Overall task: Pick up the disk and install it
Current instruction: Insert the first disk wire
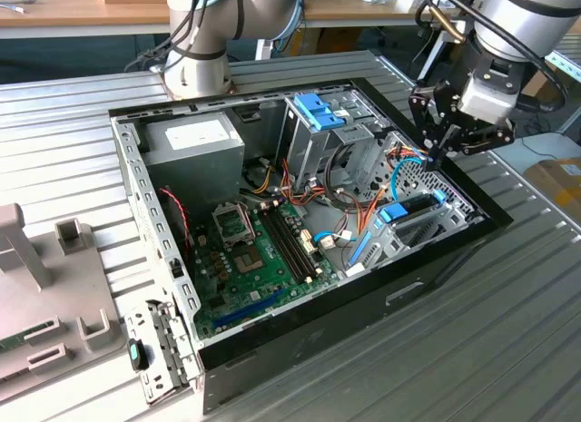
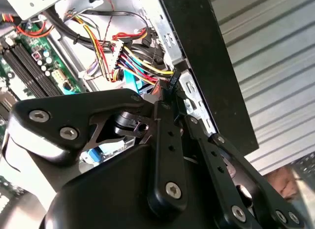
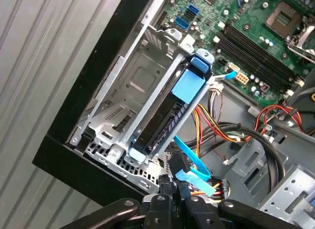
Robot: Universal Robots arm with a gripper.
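1. Gripper (image 1: 439,155) — fingers drawn together, holding a small black cable connector, poised over the case (image 1: 454,250) edge by the cables (image 2: 129,55).
2. Disk (image 3: 170,123) — seated edge-on in its bay (image 3: 129,98), blue carrier uppermost.
3. Handling, judged: rigid, fairly heavy, shock-sensitive — best gripped by the carrier's blue tab (image 3: 189,86).

A robotics lab or workshop: an opened computer case (image 1: 300,222) lies on a ribbed aluminium table (image 1: 508,331) (wooden workbenches (image 1: 82,9) behind).
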